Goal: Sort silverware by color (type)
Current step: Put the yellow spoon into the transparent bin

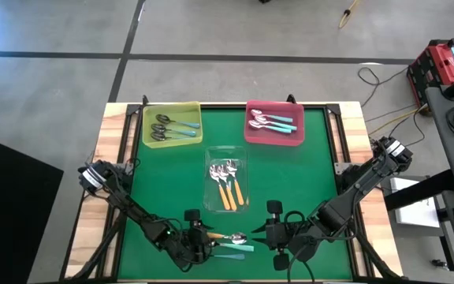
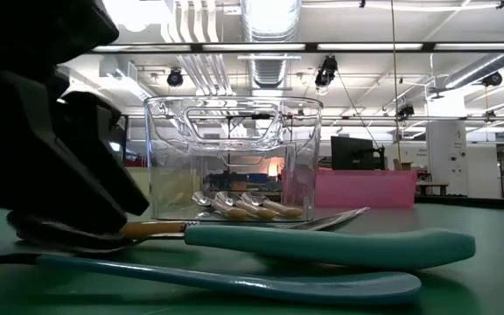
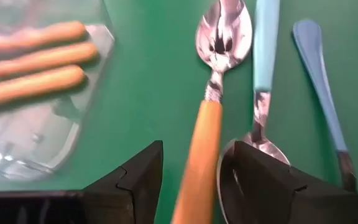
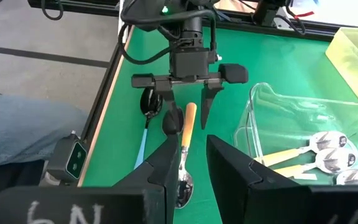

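Dark fingers of the left tool stand apart on either side of an orange-handled spoon, which lies flat on the green worktop near its front edge; whether they press the handle cannot be told. Just beside it lie two teal-handled spoons. The right tool hovers near the spoon's bowl, its fingers parted and empty. Beyond, a clear tray mid-worktop holds orange-handled spoons. At the far edge, a yellow tray holds dark-bowled spoons and a pink tray holds silver-bowled, teal-handled ones.
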